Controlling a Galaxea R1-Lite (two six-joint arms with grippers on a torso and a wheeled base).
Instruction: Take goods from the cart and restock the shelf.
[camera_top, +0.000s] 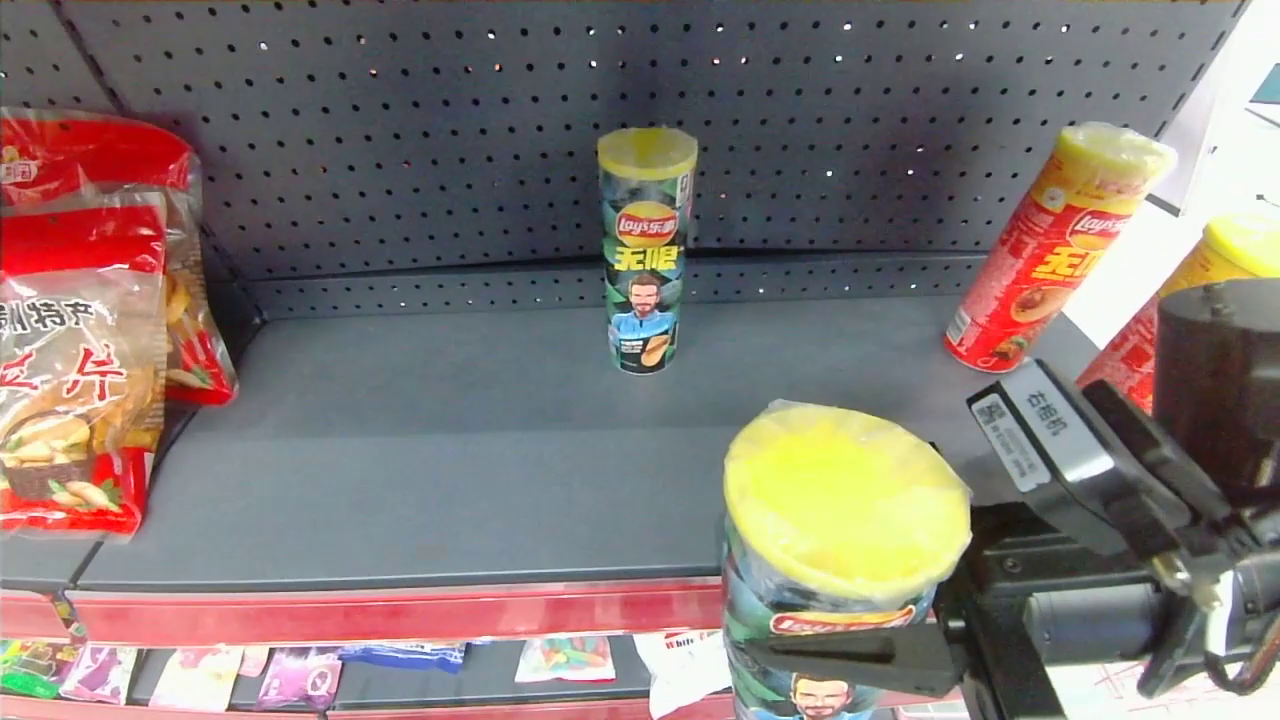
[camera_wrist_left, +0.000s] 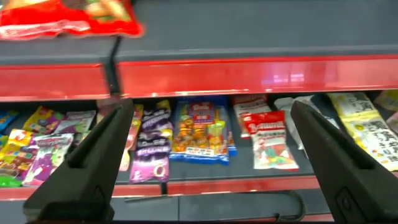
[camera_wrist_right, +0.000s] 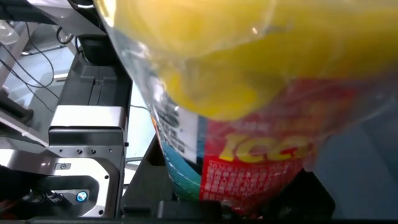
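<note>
My right gripper (camera_top: 862, 642) was clamped on a yellow-lidded chip can (camera_top: 845, 500), upright, just in front of the shelf (camera_top: 450, 470) edge and right of centre. My left gripper (camera_wrist_left: 211, 112) was wide open and held nothing, facing snack packets (camera_wrist_left: 202, 127) on the lower level. I counted four cans: the held one, a green can (camera_top: 645, 250) standing at the shelf's back, a red can (camera_top: 1050, 250) at the right end, and a second red can (camera_top: 1205, 270) partly behind my arm. At least two snack bags (camera_top: 80, 330) were at the left.

Matt grey metal shelf (camera_top: 450, 470); glossy red edge strip (camera_top: 400, 610); glossy film-wrapped chip can (camera_top: 775, 592), yellow plastic lid (camera_top: 845, 500)
</note>
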